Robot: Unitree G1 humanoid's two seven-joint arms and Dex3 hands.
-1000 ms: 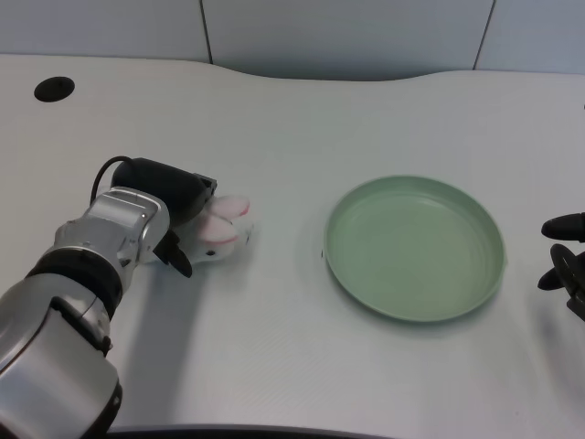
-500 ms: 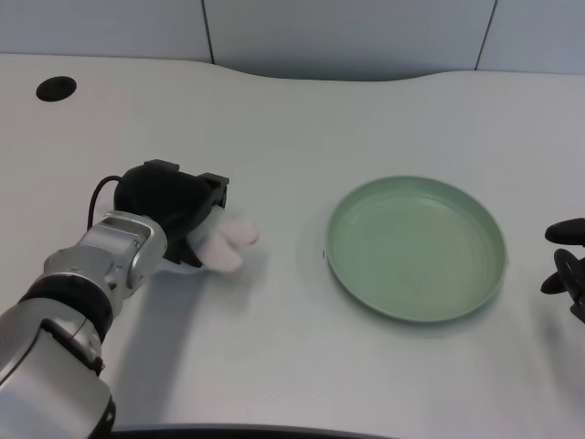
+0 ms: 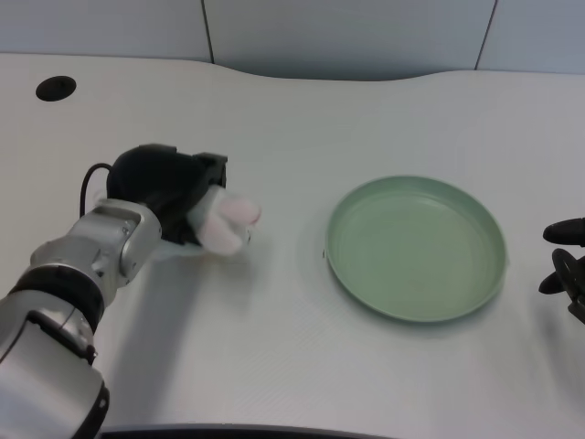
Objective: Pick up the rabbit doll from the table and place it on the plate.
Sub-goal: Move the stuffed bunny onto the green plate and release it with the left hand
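- Nearest the camera, the silver left forearm (image 3: 82,274) runs up from the bottom left corner toward the middle of the table (image 3: 274,347), which is white and faintly textured.
- At the end of that arm the left hand (image 3: 169,194) is wrapped over the rabbit doll (image 3: 224,219); the dark fingers are closed around the doll's body, and only its pale pink-and-white end pokes out to the right of the hand.
- Whether the doll is raised off the table or rests on it cannot be told from this view (a soft shadow lies under the hand and doll).
- The doll looks plush: in my judgement it is light and soft, it will squash under the fingers instead of slipping, and it is in no danger of breaking. The thick middle of the body seems the best place to hold, since the floppy ears would give and let it swing.
- Further right, well apart from the doll, sits the green plate (image 3: 484,274), shallow, round and with nothing on it; the doll still has to be carried across the bare stretch between them.
- At the right edge the right hand (image 3: 565,265) shows only in part, near the plate's rim.
- Farthest back, a dark round hole (image 3: 56,88) sits in the table's left rear, and beyond it a grey panelled wall (image 3: 347,37).
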